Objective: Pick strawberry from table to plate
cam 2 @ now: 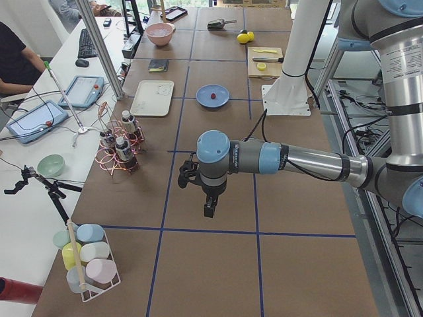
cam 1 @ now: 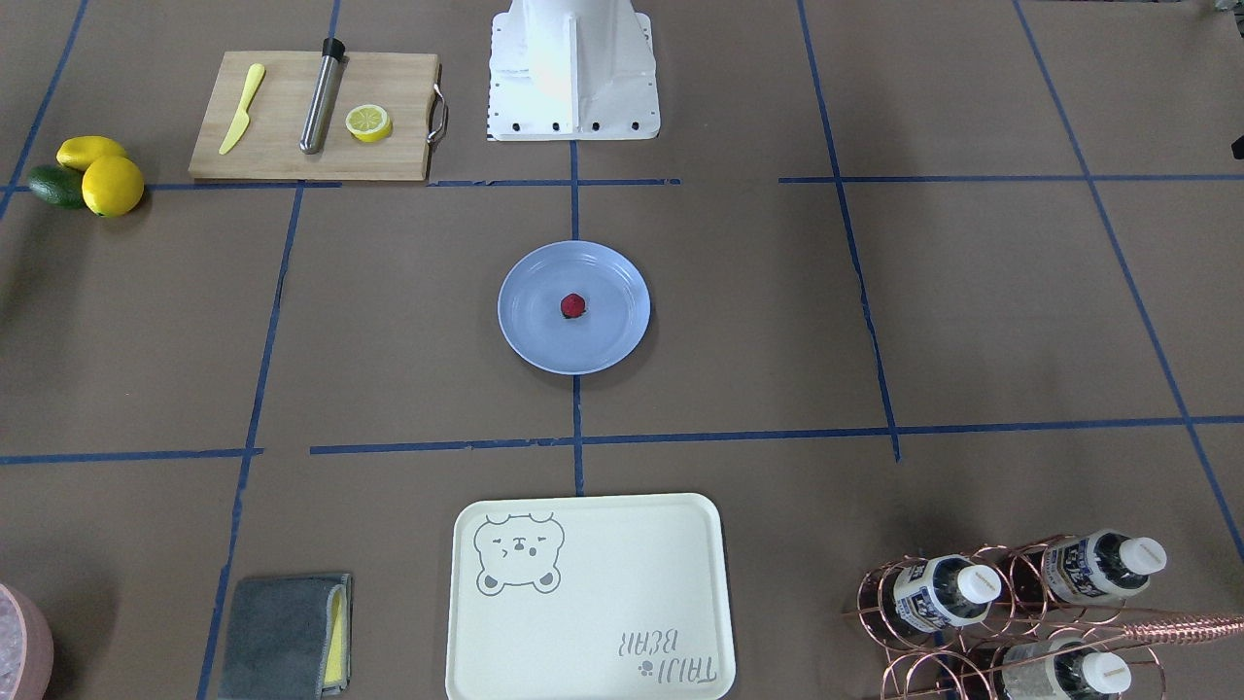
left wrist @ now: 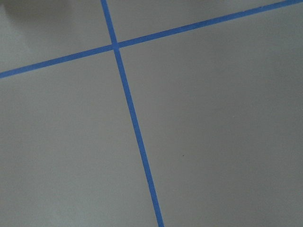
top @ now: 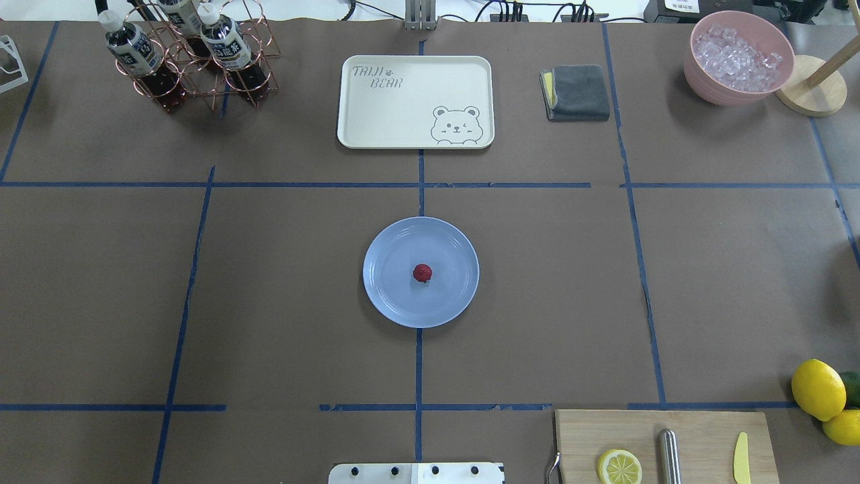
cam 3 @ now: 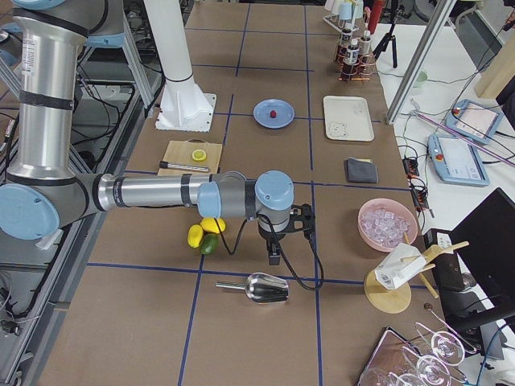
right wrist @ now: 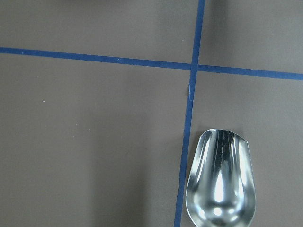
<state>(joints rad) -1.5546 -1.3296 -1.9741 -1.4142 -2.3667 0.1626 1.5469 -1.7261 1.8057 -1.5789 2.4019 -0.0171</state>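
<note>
The small dark-red strawberry [cam 1: 573,306] [top: 422,272] lies near the middle of the round light-blue plate [cam 1: 539,335] [top: 393,299], which sits at the centre of the brown table [cam 1: 972,311]. Neither gripper shows in the overhead or front-facing views. The left gripper [cam 2: 209,210] hangs over bare table far from the plate, seen only in the exterior left view, and I cannot tell its state. The right gripper [cam 3: 274,256] hangs above the table beside a metal scoop [cam 3: 257,287] [right wrist: 221,182], also far from the plate, and I cannot tell its state either.
A wooden cutting board [top: 665,444] holds a lemon half, a steel rod and a yellow knife. Lemons and an avocado [cam 1: 55,185] lie next to it. A cream bear tray [top: 415,101], a grey cloth [top: 576,92], a pink ice bowl [top: 738,57] and a copper bottle rack [top: 188,54] line the far edge.
</note>
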